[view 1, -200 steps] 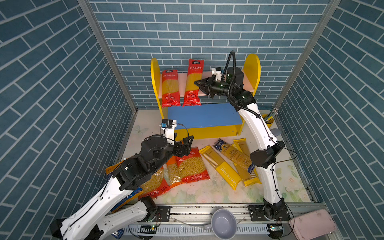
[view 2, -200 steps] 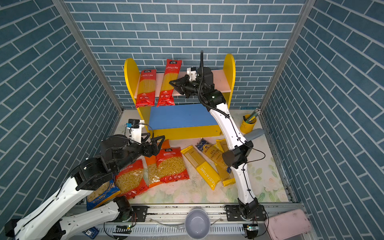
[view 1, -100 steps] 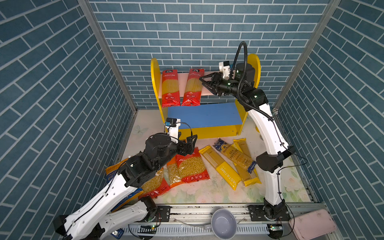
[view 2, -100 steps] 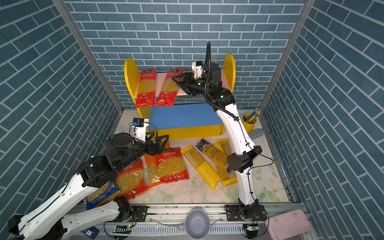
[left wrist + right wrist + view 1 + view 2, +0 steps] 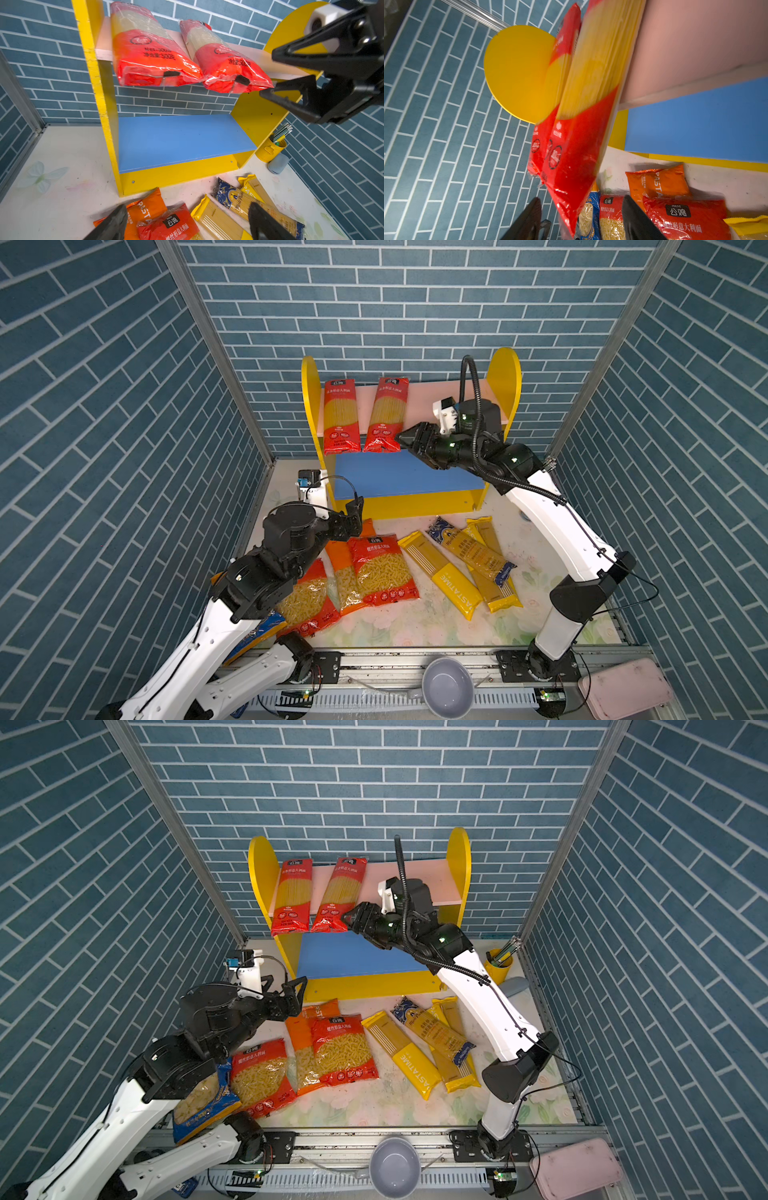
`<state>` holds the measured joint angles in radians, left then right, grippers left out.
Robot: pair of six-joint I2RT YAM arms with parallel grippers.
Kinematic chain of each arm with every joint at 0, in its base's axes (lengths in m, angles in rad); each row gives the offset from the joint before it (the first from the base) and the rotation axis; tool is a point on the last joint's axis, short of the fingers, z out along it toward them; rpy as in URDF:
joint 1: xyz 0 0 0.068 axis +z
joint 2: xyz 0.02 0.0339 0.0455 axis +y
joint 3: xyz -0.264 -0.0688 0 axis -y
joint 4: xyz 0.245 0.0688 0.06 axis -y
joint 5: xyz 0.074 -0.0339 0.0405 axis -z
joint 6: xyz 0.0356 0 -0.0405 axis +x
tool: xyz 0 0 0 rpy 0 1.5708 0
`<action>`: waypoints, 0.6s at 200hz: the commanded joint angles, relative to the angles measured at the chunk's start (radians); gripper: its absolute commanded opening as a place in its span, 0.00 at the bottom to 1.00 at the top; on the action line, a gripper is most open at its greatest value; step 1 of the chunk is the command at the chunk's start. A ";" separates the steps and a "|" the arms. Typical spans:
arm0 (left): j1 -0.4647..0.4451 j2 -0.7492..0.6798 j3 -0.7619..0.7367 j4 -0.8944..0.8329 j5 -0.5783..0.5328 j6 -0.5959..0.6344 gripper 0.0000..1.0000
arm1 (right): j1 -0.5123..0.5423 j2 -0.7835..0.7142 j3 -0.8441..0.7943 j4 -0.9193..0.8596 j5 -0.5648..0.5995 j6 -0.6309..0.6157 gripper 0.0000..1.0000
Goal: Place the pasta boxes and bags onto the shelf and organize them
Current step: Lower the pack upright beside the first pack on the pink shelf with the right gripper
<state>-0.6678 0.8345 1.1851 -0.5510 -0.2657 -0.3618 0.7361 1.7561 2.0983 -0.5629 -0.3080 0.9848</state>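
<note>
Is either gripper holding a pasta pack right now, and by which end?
Nothing is held. The right gripper stands open beside the second red spaghetti pack on the shelf; the left gripper is open and empty.

orange bag (image 5: 145,209): "pasta"
red short-pasta bag (image 5: 683,220): "公鸡", black patch
yellow spaghetti pack (image 5: 449,580): "pastatime"
red spaghetti pack (image 5: 149,52): "500g", at the pink board's front edge
</note>
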 commanded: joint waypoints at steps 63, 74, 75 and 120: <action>0.008 0.008 -0.058 0.028 0.073 -0.036 0.91 | 0.069 0.079 0.047 0.169 0.078 0.092 0.63; 0.009 0.009 -0.056 0.030 0.077 -0.035 0.91 | 0.070 0.093 0.065 0.165 0.082 0.089 0.61; 0.008 0.009 -0.056 0.030 0.077 -0.035 0.91 | 0.069 0.094 0.067 0.163 0.081 0.090 0.61; 0.007 0.009 -0.068 0.041 0.085 -0.034 0.91 | 0.068 0.138 0.151 0.104 0.069 0.048 0.39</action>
<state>-0.6651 0.8482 1.1305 -0.5396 -0.1894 -0.3927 0.8005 1.8843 2.1818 -0.4427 -0.2539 1.0473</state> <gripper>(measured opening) 0.909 0.439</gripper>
